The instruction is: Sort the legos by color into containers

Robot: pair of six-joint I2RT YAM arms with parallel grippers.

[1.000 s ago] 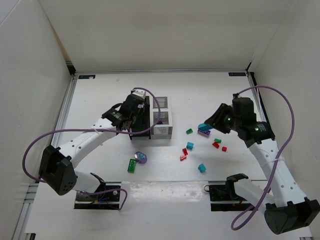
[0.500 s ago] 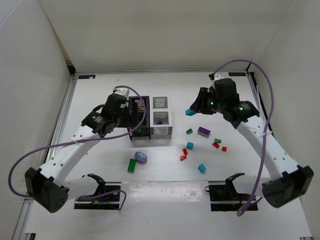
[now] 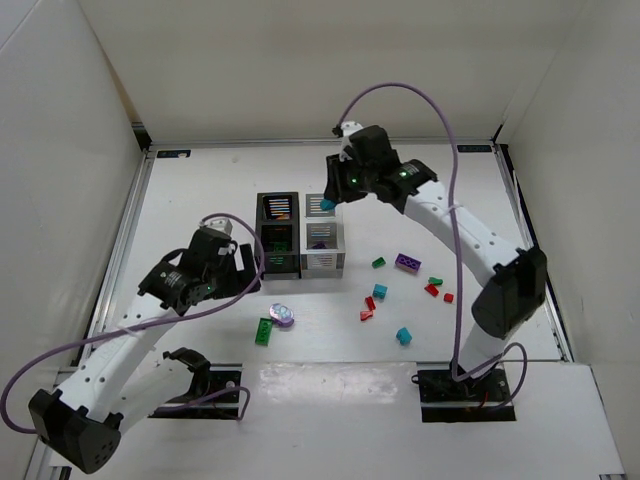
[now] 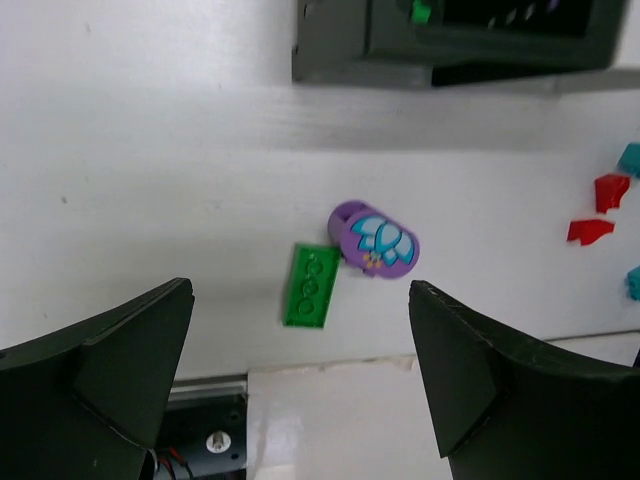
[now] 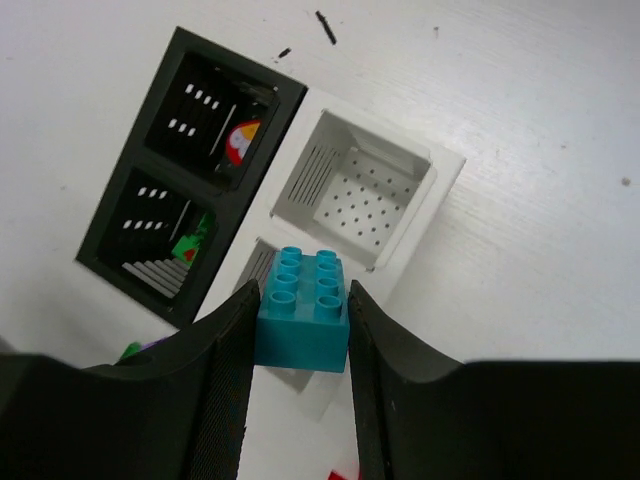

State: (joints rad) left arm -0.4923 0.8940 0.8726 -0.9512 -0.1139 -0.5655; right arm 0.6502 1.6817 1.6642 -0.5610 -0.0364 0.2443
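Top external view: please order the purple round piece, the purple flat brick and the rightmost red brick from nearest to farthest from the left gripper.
From the left gripper:
1. purple round piece, front, left of centre.
2. purple flat brick, right of centre.
3. rightmost red brick, farthest right.

Right end effector (image 5: 300,330) gripping teal brick (image 5: 303,310), above containers (image 5: 437,185)
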